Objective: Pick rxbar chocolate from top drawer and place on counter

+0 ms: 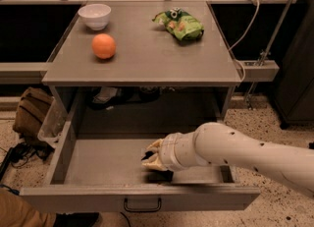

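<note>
Top drawer [73, 202]: grey, shallow, pulled fully out, flat front facing camera, dark handle [142, 205] at centre of front.
Rxbar chocolate [164, 176]: perhaps the dark shape between the gripper's fingers; mostly hidden.
Gripper [151, 160]: inside drawer; open, shut or holding cannot be told.
Counter [147, 59]: grey matte top above drawer opening.

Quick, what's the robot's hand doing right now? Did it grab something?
Gripper: down inside the top drawer, against a dark shape, perhaps the rxbar chocolate; open, shut or holding cannot be told.
</note>
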